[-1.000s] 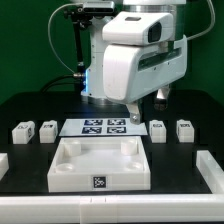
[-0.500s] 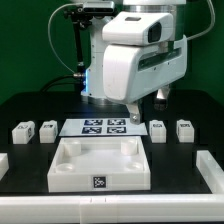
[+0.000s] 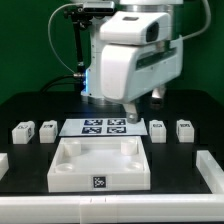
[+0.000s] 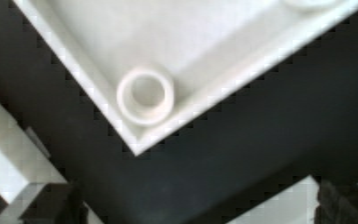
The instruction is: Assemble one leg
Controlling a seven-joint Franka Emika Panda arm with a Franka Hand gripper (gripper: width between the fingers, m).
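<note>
Fingers (image 4: 37,205) stood wide apart, holding nothing, above the worktop just outside the square tabletop's (image 3: 100,160) corner; the nearest leg (image 3: 157,128) lay untouched near the marker board (image 3: 100,126). Descending here would likely strike the worktop, missing the leg.

White square part (image 4: 229,55) fills much of the picture, one square corner jutting onto the dark worktop (image 4: 265,150). Round socket (image 4: 146,97) sits just inside that corner: raised ring, slightly blurred. A second white strip (image 4: 5,140) runs along one edge, apart from the part; what it is cannot be told. Grey fingers (image 4: 30,205) show at the margin, blurred, standing wide apart over bare worktop.
</note>
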